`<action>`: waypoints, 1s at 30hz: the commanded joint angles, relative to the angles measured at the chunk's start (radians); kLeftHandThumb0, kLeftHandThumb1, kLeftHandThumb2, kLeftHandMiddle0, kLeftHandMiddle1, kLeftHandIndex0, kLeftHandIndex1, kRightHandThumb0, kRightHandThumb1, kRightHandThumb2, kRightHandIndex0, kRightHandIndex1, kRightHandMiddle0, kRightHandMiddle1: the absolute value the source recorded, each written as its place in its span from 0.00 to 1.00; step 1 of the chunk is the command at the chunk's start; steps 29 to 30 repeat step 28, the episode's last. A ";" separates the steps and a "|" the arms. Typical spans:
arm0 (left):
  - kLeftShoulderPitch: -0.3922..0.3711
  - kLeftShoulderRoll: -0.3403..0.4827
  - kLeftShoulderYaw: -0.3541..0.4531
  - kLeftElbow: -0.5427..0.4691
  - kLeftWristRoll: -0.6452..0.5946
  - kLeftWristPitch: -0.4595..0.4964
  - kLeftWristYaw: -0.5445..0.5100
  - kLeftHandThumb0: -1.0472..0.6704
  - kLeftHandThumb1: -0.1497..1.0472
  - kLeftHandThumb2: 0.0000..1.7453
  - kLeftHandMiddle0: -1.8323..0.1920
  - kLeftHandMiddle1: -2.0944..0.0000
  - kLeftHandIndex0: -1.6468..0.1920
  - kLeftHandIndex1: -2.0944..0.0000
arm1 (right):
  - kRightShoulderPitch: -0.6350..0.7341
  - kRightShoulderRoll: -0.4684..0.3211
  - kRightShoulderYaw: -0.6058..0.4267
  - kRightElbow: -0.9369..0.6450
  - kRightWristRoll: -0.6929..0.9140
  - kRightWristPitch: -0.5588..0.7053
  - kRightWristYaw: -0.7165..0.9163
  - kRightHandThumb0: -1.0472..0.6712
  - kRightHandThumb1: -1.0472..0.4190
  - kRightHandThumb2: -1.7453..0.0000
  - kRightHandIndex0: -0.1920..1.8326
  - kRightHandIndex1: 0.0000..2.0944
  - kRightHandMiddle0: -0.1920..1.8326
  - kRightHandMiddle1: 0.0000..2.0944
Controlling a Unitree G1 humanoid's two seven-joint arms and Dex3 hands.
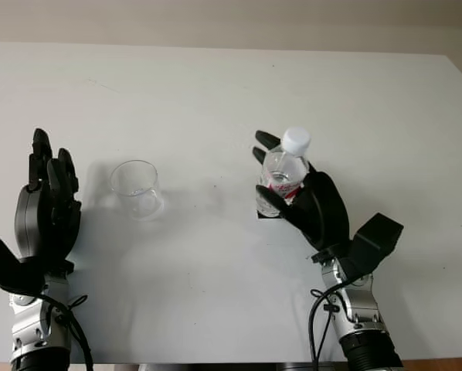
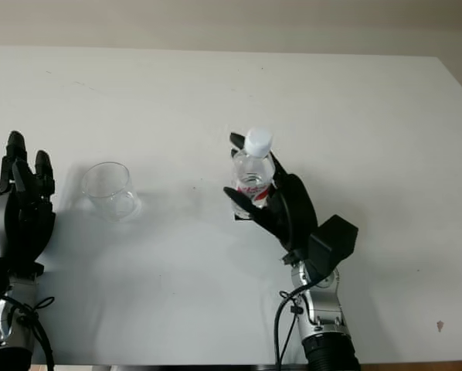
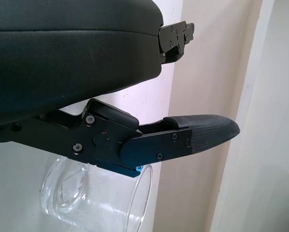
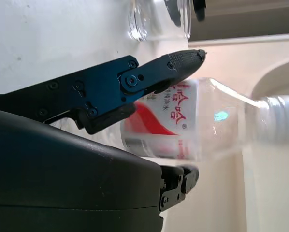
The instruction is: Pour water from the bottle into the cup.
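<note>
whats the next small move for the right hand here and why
Probably finish opening and let go of the bottle. The right hand is opening around the upright bottle, while the cup stands apart, beside the open left hand. The white cap still looks on, so pouring can't start yet.

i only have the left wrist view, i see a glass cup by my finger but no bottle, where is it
Observer: The right robot hand is opening around the bottle, which stands upright, to the right of the cup.
Operator: is it opened yet
Observer: No, a white cap is on its neck.
Operator: any contact on my side
Observer: None. The left robot hand is open to the left of the cup, with a strip of white table between them.
</note>
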 commanded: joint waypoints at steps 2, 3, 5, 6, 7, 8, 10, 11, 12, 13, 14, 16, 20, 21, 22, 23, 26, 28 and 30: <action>0.009 0.000 0.000 0.020 -0.004 -0.001 -0.010 0.17 1.00 0.34 1.00 1.00 1.00 1.00 | 0.021 -0.012 0.002 0.022 0.002 0.011 0.014 0.16 0.04 0.97 0.00 0.00 0.01 0.00; 0.009 0.000 0.000 0.020 -0.003 -0.001 -0.011 0.17 1.00 0.34 1.00 1.00 1.00 1.00 | 0.020 -0.014 0.001 0.022 -0.001 0.013 0.011 0.15 0.05 0.98 0.00 0.00 0.00 0.00; 0.009 0.000 0.000 0.019 -0.002 -0.001 -0.010 0.17 1.00 0.34 1.00 1.00 1.00 1.00 | 0.013 -0.020 -0.005 0.023 -0.010 0.025 -0.004 0.12 0.06 0.98 0.00 0.00 0.00 0.00; 0.010 0.000 0.001 0.018 -0.002 0.000 -0.010 0.17 1.00 0.34 1.00 1.00 1.00 1.00 | 0.011 -0.022 -0.007 0.023 -0.011 0.029 -0.008 0.10 0.07 0.98 0.00 0.00 0.00 0.00; 0.009 0.001 0.002 0.021 -0.003 -0.001 -0.012 0.17 1.00 0.34 1.00 1.00 1.00 1.00 | 0.008 -0.027 -0.009 0.026 -0.012 0.030 -0.009 0.10 0.07 0.98 0.00 0.00 0.00 0.00; 0.008 0.003 0.003 0.024 -0.004 -0.002 -0.014 0.17 1.00 0.34 1.00 1.00 1.00 1.00 | 0.005 -0.031 -0.013 0.030 -0.011 0.030 -0.008 0.10 0.07 0.98 0.00 0.00 0.00 0.00; 0.007 0.004 0.005 0.029 -0.005 -0.002 -0.016 0.17 1.00 0.33 1.00 1.00 1.00 1.00 | -0.003 -0.053 -0.021 0.055 -0.043 -0.002 -0.033 0.07 0.07 0.97 0.00 0.00 0.00 0.00; 0.006 0.005 0.006 0.031 -0.006 -0.001 -0.017 0.17 1.00 0.33 1.00 0.99 1.00 1.00 | -0.007 -0.061 -0.025 0.069 -0.056 -0.018 -0.046 0.06 0.06 0.97 0.00 0.00 0.00 0.00; 0.005 0.005 0.007 0.033 -0.009 -0.001 -0.021 0.17 1.00 0.33 1.00 0.99 1.00 1.00 | -0.011 -0.069 -0.029 0.082 -0.065 -0.031 -0.057 0.05 0.06 0.97 0.00 0.00 0.00 0.00; 0.005 0.005 0.007 0.033 -0.009 0.001 -0.019 0.17 1.00 0.33 1.00 0.99 1.00 1.00 | -0.016 -0.074 -0.034 0.098 -0.074 -0.050 -0.069 0.04 0.06 0.97 0.00 0.00 0.00 0.00; 0.004 0.004 0.006 0.032 -0.009 0.002 -0.017 0.17 1.00 0.33 1.00 0.99 1.00 1.00 | -0.021 -0.079 -0.039 0.112 -0.077 -0.063 -0.078 0.04 0.06 0.97 0.00 0.00 0.00 0.00; 0.002 0.003 0.006 0.034 -0.008 0.001 -0.015 0.17 1.00 0.33 1.00 0.99 1.00 1.00 | -0.026 -0.087 -0.051 0.128 -0.082 -0.092 -0.094 0.04 0.05 0.97 0.00 0.00 0.00 0.00; 0.000 0.006 0.003 0.047 0.002 -0.016 -0.020 0.17 1.00 0.34 1.00 1.00 1.00 1.00 | -0.030 -0.107 -0.073 0.149 -0.063 -0.126 -0.085 0.05 0.04 0.97 0.00 0.00 0.00 0.00; -0.001 0.006 0.002 0.050 0.004 -0.019 -0.019 0.17 1.00 0.34 1.00 1.00 1.00 1.00 | -0.029 -0.112 -0.076 0.150 -0.059 -0.132 -0.082 0.06 0.04 0.97 0.00 0.00 0.00 0.00; -0.001 0.005 0.002 0.051 0.004 -0.021 -0.019 0.17 1.00 0.35 1.00 1.00 1.00 1.00 | -0.026 -0.118 -0.077 0.145 -0.060 -0.135 -0.081 0.06 0.05 0.97 0.00 0.00 0.00 0.00; -0.001 0.005 0.001 0.051 0.004 -0.020 -0.019 0.17 1.00 0.35 1.00 1.00 1.00 1.00 | -0.022 -0.123 -0.078 0.138 -0.059 -0.135 -0.075 0.06 0.05 0.97 0.00 0.00 0.00 0.00; 0.003 0.002 0.003 0.050 -0.005 -0.017 -0.024 0.18 1.00 0.34 1.00 1.00 1.00 1.00 | 0.015 -0.144 -0.067 0.074 -0.062 -0.127 -0.048 0.07 0.05 0.97 0.00 0.00 0.00 0.00; 0.004 0.000 0.003 0.050 -0.006 -0.015 -0.023 0.18 1.00 0.34 1.00 1.00 1.00 1.00 | 0.038 -0.159 -0.055 0.037 -0.051 -0.124 -0.006 0.08 0.05 0.97 0.00 0.00 0.00 0.00; 0.004 0.000 0.003 0.050 -0.006 -0.015 -0.023 0.18 1.00 0.34 1.00 1.00 1.00 1.00 | 0.038 -0.159 -0.055 0.037 -0.051 -0.124 -0.006 0.08 0.05 0.97 0.00 0.00 0.00 0.00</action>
